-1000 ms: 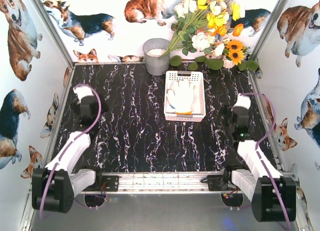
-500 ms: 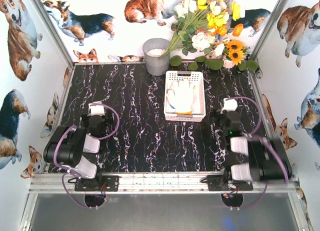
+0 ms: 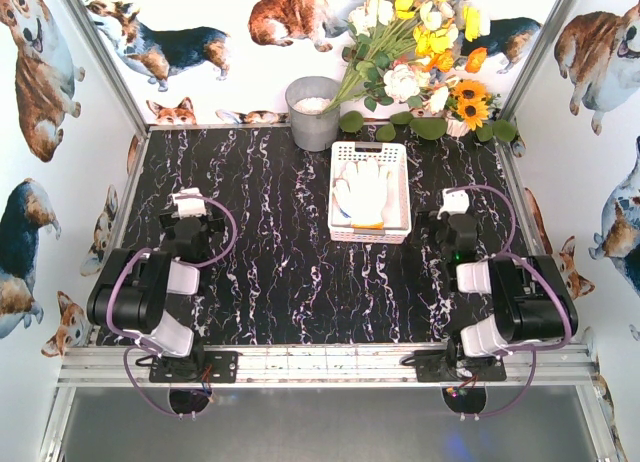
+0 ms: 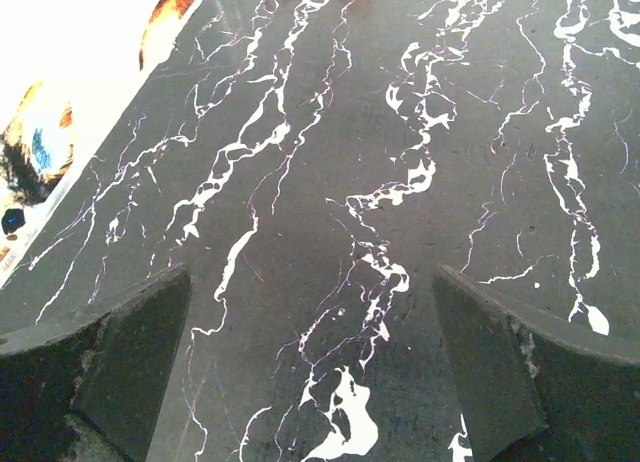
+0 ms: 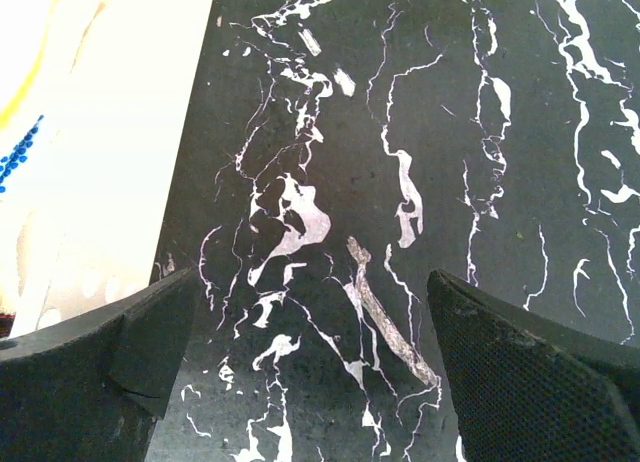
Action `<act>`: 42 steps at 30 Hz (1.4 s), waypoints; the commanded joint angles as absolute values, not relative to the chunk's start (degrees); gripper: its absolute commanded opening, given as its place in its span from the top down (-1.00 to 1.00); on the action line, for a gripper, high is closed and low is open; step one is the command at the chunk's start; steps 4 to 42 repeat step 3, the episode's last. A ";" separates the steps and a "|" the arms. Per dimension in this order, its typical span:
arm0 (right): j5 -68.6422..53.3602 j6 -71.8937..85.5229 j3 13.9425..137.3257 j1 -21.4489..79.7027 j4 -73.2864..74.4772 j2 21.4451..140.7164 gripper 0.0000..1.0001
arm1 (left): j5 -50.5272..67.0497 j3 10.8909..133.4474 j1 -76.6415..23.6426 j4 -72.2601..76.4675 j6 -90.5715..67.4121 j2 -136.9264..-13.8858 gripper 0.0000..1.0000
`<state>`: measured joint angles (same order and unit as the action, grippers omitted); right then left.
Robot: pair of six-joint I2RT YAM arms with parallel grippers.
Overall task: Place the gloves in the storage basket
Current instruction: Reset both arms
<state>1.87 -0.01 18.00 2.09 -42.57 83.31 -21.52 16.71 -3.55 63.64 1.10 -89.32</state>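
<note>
The white slotted storage basket [image 3: 400, 197] stands right of the table's middle, toward the back. Several gloves [image 3: 364, 190] lie inside it, a white one on top with an orange-yellow edge showing at its near end. My left gripper [image 3: 188, 206] hovers at the left side of the dark marble table, far from the basket. It is open, and the left wrist view shows only bare marble between the left gripper's [image 4: 312, 307] fingers. Just right of the basket, my right gripper [image 3: 455, 204] is also open and empty. A washed-out white shape fills the left of the right wrist view, beside the right gripper [image 5: 313, 292].
A grey metal bucket [image 3: 313, 112] stands at the back, left of the basket. A bouquet of flowers [image 3: 420, 52] leans over the back right corner. Corgi-print walls close in three sides. An aluminium rail [image 3: 320, 365] runs along the near edge between the arm bases.
Both arms have folded back, elbows now bunched near the bases. Both grippers have shifted inward, the left also nearer. The right gripper's jaws have spread a little wider. The gloves have not moved.
</note>
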 commanded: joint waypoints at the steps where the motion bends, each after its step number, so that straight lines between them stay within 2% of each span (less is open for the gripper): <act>1: 2.85 -0.03 19.33 1.50 -47.27 83.47 -0.99 | -21.69 16.91 -2.91 64.38 0.51 -89.30 -0.99; 3: 2.70 0.03 19.59 1.50 -45.41 82.75 -0.99 | -16.94 17.34 -2.84 63.51 1.86 -89.22 -0.99; 42: 2.70 0.03 19.59 1.50 -45.41 82.75 -0.99 | -16.94 17.34 -2.84 63.51 1.86 -89.22 -0.99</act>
